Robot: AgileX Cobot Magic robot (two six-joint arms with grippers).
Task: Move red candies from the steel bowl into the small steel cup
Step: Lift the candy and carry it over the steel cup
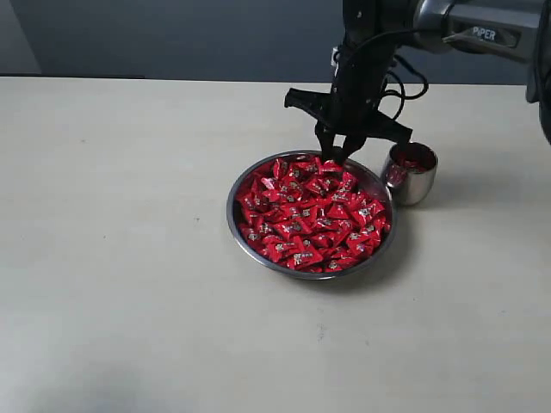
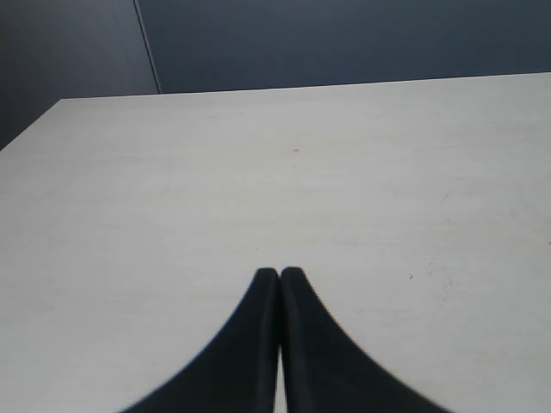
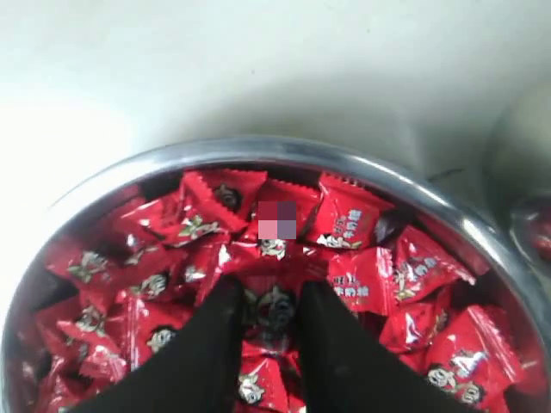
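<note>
The steel bowl (image 1: 231, 211) sits at mid-table, heaped with red candies (image 1: 310, 215). Just to its right stands the small steel cup (image 1: 415, 185), with some red candy inside. My right gripper (image 1: 337, 155) points down into the bowl's far edge. In the right wrist view, its black fingers (image 3: 269, 297) press on both sides of one red candy (image 3: 272, 311) that lies among the others inside the bowl's rim (image 3: 284, 148). The cup (image 3: 521, 163) shows at that view's edge. My left gripper (image 2: 279, 274) is shut and empty above bare table, out of the exterior view.
The pale tabletop (image 1: 120, 258) spreads wide to the left and in front of the bowl. A dark wall (image 1: 172, 34) runs behind the table's far edge. The right arm and its cables (image 1: 405, 77) hang over the cup's far side.
</note>
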